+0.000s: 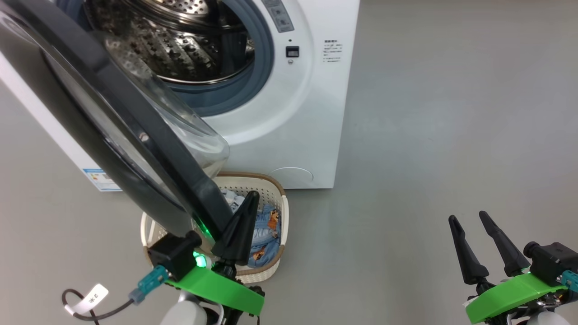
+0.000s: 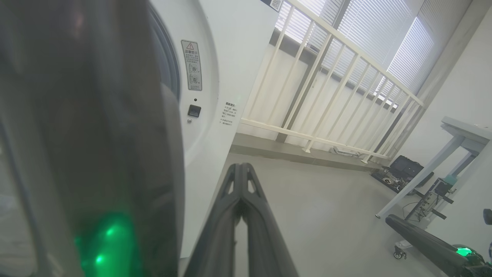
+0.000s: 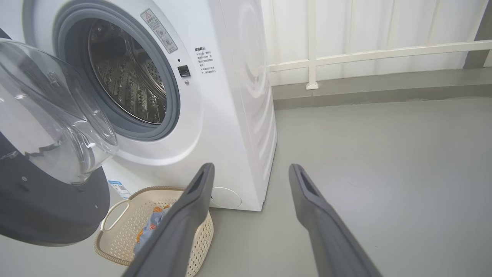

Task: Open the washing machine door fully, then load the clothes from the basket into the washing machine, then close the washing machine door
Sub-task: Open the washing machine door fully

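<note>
**My left hand (image 1: pixel 251 196), pinched shut and empty, sits at the washing machine door (image 1: pixel 135 117) to push it wider.**

Head view: my closed fingers lie against the door's inner side, a blunt wedge for pushing, I judge. The basket (image 1: pixel 283 201) with the clothes (image 1: pixel 266 230) sits just beyond them, under the door. Left wrist view: the door's dark rim looms right beside my fingers, with the washing machine (image 2: pixel 215 57) ahead. Right wrist view: my right hand (image 3: pixel 250 166) is spread wide and empty, held back from the basket, free for the clothes.

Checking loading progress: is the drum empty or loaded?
Empty, as far as visible: the drum shows bare steel, and the clothes lie in the basket.
</note>
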Robot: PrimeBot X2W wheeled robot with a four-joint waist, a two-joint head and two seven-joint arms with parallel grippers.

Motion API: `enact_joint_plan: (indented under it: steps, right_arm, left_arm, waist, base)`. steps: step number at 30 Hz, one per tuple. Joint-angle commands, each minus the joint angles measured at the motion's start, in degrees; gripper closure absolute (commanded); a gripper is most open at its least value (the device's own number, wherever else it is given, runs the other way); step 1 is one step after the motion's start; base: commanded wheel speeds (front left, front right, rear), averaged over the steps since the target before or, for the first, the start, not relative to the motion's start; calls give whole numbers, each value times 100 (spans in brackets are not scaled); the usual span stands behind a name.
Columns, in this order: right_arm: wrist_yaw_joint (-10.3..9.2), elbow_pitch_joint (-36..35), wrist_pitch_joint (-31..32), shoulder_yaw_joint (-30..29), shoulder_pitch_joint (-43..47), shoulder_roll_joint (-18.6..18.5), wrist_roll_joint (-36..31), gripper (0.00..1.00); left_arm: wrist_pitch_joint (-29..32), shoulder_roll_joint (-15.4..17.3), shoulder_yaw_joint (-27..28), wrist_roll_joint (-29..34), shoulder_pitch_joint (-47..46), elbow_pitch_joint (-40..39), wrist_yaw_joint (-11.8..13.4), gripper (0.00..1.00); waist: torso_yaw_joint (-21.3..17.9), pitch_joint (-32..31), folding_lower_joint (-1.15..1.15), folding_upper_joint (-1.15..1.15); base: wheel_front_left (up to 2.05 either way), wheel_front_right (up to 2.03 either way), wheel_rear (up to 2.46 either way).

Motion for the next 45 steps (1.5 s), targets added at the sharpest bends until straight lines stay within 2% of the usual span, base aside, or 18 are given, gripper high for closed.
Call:
enact_joint_plan:
  steps: [1, 21, 34, 45]
  right_arm:
    - [30, -146, -71, 64, -143, -131, -43, 0]
    - [30, -153, -71, 81, -33, -207, -48, 0]
    - [30, -174, -71, 49, 34, -235, -46, 0]
    - [30, -192, -71, 15, 49, -239, -45, 0]
  left_arm:
    - [-62, 211, 400, 6, -12, -99, 83, 100]
    - [-62, 253, 576, 105, 563, -247, 235, 100]
    - [50, 500, 701, 154, 996, -773, 566, 100]
    - [137, 771, 1049, 96, 1260, -1172, 921, 100]
  waist:
    - [58, -15, 0, 0]
    - [682, -252, 0, 0]
    - [1151, -279, 0, 0]
    - [1443, -271, 0, 0]
  base:
    - [0, 0, 0]
    - [0, 0, 0]
    - [0, 0, 0]
    - [0, 0, 0]
